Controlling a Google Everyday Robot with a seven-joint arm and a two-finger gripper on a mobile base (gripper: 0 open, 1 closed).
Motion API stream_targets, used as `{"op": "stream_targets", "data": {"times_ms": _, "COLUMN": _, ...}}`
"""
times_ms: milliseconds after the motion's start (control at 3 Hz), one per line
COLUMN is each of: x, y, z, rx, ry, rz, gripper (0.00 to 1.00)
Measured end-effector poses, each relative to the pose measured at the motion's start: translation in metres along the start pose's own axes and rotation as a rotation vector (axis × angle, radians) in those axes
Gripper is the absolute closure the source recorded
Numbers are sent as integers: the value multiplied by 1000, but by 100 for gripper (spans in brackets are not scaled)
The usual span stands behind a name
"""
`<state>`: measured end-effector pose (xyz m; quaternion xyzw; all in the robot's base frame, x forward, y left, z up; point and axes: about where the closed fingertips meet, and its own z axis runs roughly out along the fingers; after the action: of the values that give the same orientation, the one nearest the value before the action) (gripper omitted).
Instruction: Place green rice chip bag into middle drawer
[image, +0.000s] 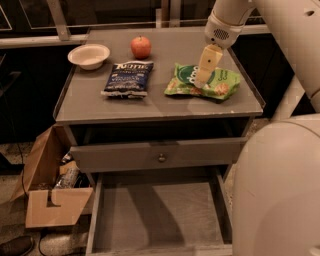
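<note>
While the green rice chip bag (223, 85) lies near the counter's (150, 107) right edge, the pincer (202, 80) hangs over its middle. Pincer opening: cannot tell. The middle drawer (160, 222) stands pulled out below.

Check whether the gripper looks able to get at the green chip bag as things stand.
Probably yes. The gripper hangs right over the green chip bag, which lies flat on the cabinet top. The blue chip bag and the apple lie well apart, so nothing seems to block the way.

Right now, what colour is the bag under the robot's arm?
Bright green bag, camera view; gripper over it.
</note>
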<state>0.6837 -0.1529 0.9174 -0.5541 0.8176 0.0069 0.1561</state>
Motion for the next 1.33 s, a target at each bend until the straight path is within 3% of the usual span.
{"op": "stream_targets", "data": {"times_ms": 667, "x": 6, "y": -29, "z": 20, "rx": 13, "ry": 22, "rz": 22, "gripper": 0}}
{"op": "stream_targets", "data": {"times_ms": 1333, "x": 12, "y": -38, "z": 44, "rx": -7, "ry": 43, "rz": 36, "gripper": 0}}
